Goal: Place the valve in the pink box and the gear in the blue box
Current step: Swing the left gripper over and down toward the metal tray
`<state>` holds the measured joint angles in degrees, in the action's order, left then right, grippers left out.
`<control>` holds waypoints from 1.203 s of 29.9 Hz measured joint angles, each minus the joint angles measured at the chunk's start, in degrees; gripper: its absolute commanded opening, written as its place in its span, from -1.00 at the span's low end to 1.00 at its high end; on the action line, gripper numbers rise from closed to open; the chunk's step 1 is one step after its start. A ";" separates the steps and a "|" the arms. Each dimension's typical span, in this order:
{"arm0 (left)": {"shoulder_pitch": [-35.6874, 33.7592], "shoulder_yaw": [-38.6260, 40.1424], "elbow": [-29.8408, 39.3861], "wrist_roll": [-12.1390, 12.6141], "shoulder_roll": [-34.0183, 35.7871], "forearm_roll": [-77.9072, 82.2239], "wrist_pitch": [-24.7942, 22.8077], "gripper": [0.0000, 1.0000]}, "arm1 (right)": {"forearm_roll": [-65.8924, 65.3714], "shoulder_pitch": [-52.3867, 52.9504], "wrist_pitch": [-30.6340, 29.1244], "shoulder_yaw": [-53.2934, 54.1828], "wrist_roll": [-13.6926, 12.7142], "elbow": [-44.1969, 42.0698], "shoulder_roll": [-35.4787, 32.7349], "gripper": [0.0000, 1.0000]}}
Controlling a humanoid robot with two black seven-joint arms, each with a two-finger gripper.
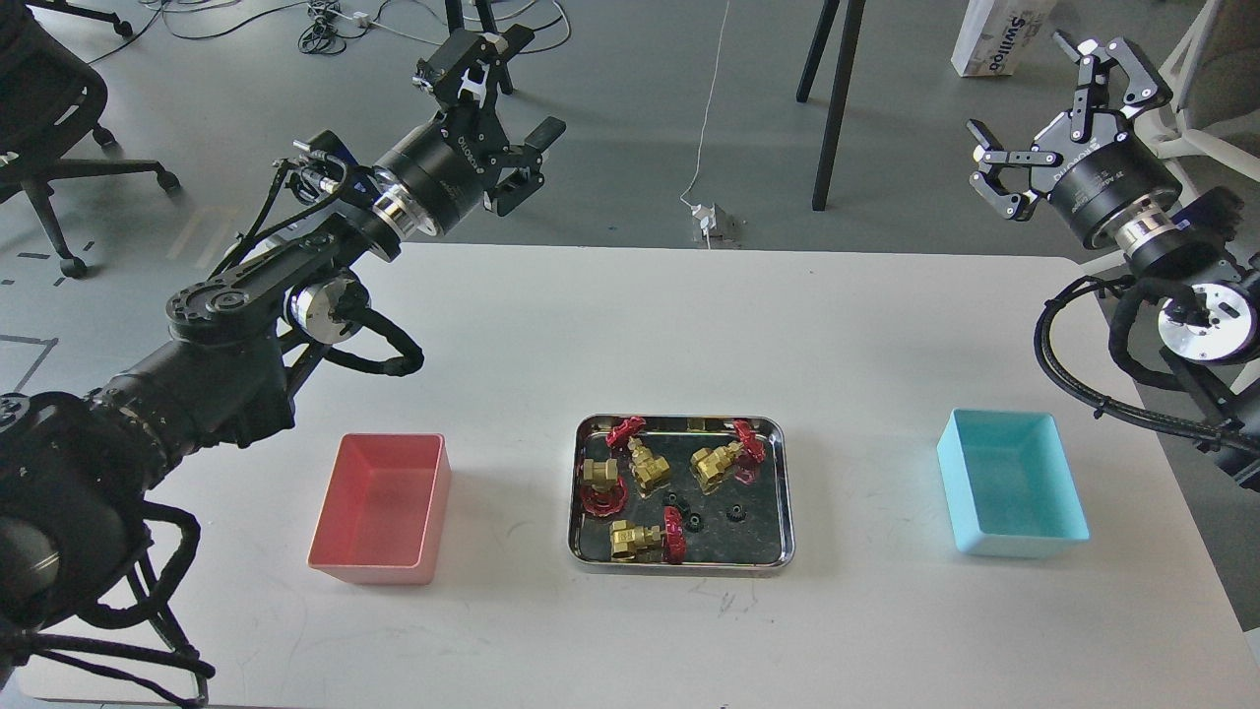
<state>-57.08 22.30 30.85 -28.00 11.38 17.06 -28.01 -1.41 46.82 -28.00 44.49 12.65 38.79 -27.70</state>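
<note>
Several brass valves with red handwheels lie in a shiny steel tray (783,463) at the table's middle; one valve (645,463) sits near the tray's centre. Small black gears lie among them, one gear (733,512) toward the tray's right. The pink box (340,547) stands left of the tray with nothing in it. The blue box (1063,527), also holding nothing, stands to the right. My left gripper (502,108) hovers open, high above the table's far left edge. Beyond the far right corner, my right gripper (1043,113) is raised and open. Neither holds anything.
The white table (630,325) carries only the tray and both boxes. Beyond its far edge are black stand legs (837,98), floor cables, an office chair (49,128) at the far left and a white carton (999,39) at the far right.
</note>
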 measured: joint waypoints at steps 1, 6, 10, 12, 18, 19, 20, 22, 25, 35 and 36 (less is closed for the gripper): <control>0.09 0.46 -0.02 0.00 -0.01 -0.29 0.00 1.00 | 0.00 -0.08 0.00 0.10 0.00 -0.01 0.00 0.98; 1.93 4.20 -1.77 0.00 -0.19 -4.73 0.03 1.00 | 0.07 -1.28 0.00 0.68 -0.10 -0.05 -0.09 0.98; 3.32 4.98 -2.24 0.00 -1.88 -8.41 0.03 1.00 | 0.12 -0.10 0.00 4.36 -0.28 -0.02 -0.11 0.98; 4.32 5.09 -1.25 0.00 -4.09 -9.40 0.04 1.00 | 0.12 2.41 0.00 6.31 -0.32 0.11 -0.16 0.98; 6.61 8.44 9.14 0.00 -6.09 -9.88 0.02 1.00 | 0.12 9.98 3.96 7.38 -0.35 0.33 -0.96 0.98; 6.67 9.51 11.72 0.00 -5.50 -9.85 0.02 1.00 | 0.12 10.41 4.87 7.39 -0.35 0.48 -1.07 0.98; 6.67 10.32 14.44 0.00 -4.47 -9.75 0.02 1.00 | 0.11 10.56 5.46 7.55 -0.35 0.55 -1.23 0.98; 6.39 11.26 21.95 0.00 -0.66 -9.44 0.02 1.00 | 0.51 10.54 6.33 8.46 -0.06 0.58 -2.05 0.98; 5.02 11.02 35.24 0.00 6.85 -7.93 0.00 1.00 | 5.84 9.01 7.62 10.39 0.26 0.57 -3.47 0.98; -21.91 -29.30 48.33 0.02 20.06 10.54 8.52 0.97 | 13.88 5.58 9.23 10.49 -0.24 0.87 -4.12 0.98; -25.65 -35.55 48.80 0.02 20.03 13.46 11.02 0.97 | 13.88 5.40 9.25 10.45 -0.25 0.88 -4.34 0.98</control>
<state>-82.73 -13.25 79.66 -27.98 31.41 30.52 -16.99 12.48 52.22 -18.74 54.94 12.40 39.66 -32.03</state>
